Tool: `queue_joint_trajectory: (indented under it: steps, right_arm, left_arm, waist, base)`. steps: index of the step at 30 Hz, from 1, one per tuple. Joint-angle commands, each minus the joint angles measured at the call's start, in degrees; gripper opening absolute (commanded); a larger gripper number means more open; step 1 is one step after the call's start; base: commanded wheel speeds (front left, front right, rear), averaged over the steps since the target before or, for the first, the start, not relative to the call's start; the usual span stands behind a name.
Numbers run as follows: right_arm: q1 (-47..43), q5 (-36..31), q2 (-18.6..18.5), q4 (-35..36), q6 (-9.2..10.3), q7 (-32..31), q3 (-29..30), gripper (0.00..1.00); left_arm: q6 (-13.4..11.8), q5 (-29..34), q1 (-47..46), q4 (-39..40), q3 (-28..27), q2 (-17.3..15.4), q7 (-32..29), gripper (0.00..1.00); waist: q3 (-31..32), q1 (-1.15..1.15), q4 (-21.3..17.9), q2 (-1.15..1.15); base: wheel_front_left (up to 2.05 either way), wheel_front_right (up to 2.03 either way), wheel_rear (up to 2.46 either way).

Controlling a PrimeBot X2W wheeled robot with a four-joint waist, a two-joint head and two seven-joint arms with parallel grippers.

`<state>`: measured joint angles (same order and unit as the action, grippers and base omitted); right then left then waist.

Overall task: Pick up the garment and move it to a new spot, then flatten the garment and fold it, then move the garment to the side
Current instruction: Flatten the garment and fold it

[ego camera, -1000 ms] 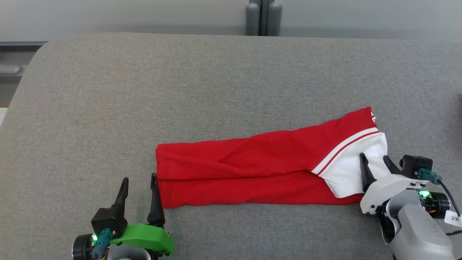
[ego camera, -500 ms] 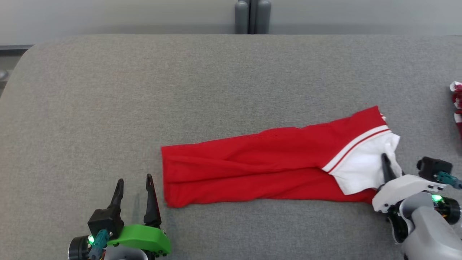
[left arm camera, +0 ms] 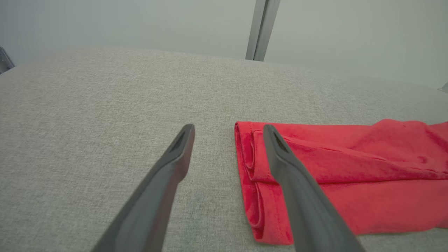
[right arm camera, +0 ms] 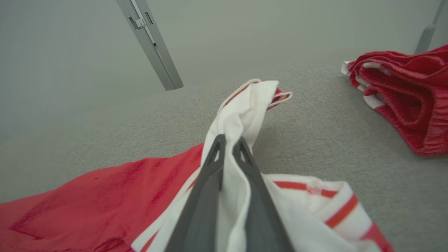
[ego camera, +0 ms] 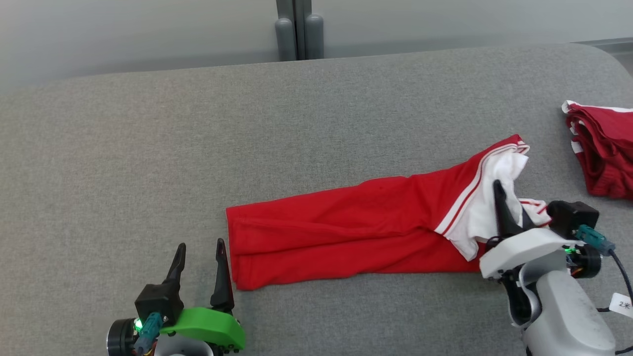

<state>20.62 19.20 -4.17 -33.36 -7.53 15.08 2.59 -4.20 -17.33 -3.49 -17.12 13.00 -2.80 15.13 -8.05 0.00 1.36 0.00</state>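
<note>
light: even, soft | shadows: faint | focus: sharp | wrist edges: bowed

Dark tapered fingers (ego camera: 221, 274) sit on a green left bracket (ego camera: 205, 326) and white right bracket (ego camera: 524, 247).

A small white tag (ego camera: 621, 302), hanging behind and right of the right gripper (ego camera: 502, 192), reads "2" plus a star-like mark.

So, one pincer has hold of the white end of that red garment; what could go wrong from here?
The right pincer is shut on a bunched bit of the white end, so the cloth might slip out when lifted. The left pincer stands open at the other end of the garment, holding nothing, so a one-sided pull could drag it and undo its folds. A second red pile lies close on the right and could get knocked.
</note>
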Motion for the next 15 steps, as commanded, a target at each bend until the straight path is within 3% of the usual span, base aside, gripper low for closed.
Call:
queue_joint_trajectory:
  steps: [1, 8, 15]
  right_arm:
    - [-1.0, 1.4, 0.4, 1.6, 0.1, 0.1, -2.7, 0.0]
    - [-1.1, 8.6, 0.9, 6.8, 0.09, 0.1, -18.1, 0.0]
    - [2.1, 14.5, 1.1, 5.7, 0.09, 0.1, -29.6, 0.0]
  left_arm:
    - [0.1, 0.2, -1.0, 0.0, 0.0, -0.3, 0.0, 1.0]
    - [0.1, 0.1, -0.7, -0.2, 0.8, -0.2, 0.0, 1.0]
    - [-0.1, 0.7, 0.4, -0.8, 2.4, -0.2, 0.0, 1.0]
  waist:
    - [0.1, 0.0, 1.0, 0.0]
    - [0.2, 0.0, 6.4, 0.0]
    - [0.4, 0.0, 13.8, 0.0]
  base:
    - [0.0, 0.0, 0.0]
    - [0.0, 0.0, 0.0]
    - [0.0, 0.0, 0.0]
